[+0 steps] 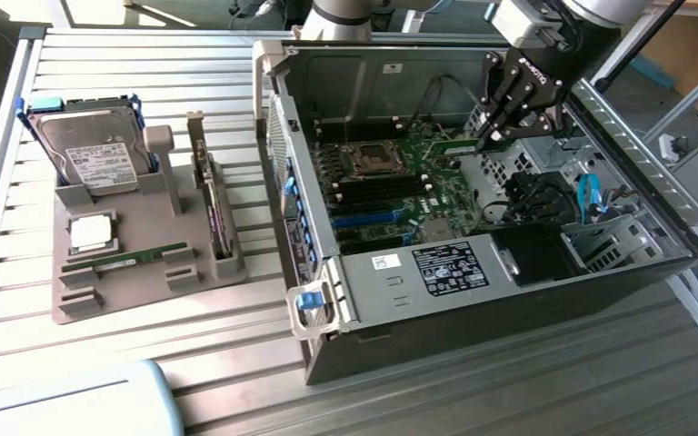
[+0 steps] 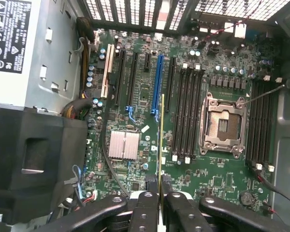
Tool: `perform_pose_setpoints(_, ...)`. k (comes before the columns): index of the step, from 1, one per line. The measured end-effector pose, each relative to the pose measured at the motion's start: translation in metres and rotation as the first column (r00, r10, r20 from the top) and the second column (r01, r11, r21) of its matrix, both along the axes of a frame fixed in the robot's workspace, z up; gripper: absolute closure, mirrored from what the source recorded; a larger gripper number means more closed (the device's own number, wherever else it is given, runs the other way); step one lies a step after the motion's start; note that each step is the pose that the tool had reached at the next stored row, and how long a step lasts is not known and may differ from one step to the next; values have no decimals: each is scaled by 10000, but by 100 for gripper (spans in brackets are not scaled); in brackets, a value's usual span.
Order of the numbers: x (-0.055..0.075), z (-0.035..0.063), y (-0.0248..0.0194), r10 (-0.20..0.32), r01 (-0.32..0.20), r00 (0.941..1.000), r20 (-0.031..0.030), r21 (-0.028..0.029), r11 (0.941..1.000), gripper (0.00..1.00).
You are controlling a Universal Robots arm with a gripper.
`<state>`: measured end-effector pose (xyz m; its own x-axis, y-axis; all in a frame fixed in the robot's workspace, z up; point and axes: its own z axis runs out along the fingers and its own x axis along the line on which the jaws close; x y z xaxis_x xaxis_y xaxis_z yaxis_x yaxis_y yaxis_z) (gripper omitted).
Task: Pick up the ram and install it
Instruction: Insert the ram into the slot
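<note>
Claw (image 2: 160, 187) grips ram (image 2: 161, 135) over motherboard (image 2: 217, 181), near black memory slots (image 2: 186, 111).

The computer case (image 1: 373, 350) lies open on the table (image 1: 119, 64), with the parts holder (image 1: 143, 232) beside it on the exterior view's left. Inside the case, the gripper (image 1: 491, 138) hangs over the motherboard (image 1: 392, 195). The ram (image 2: 161, 135) is clamped edge-on between its fingers, just beside the memory slots (image 2: 186, 111).

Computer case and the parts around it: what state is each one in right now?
gripper: shut on the ram.
ram: held edgewise over the motherboard, not seated.
computer case: lying open.
processor socket: empty.
memory slots: empty.
hard drive: upright in grey holder.
</note>
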<state>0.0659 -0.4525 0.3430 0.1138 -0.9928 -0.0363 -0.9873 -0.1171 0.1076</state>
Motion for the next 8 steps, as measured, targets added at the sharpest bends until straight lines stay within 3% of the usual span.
perform_pose_setpoints(8, -104, -142, 105, -92, 92, 10000, -16, -11, 10000, 86)
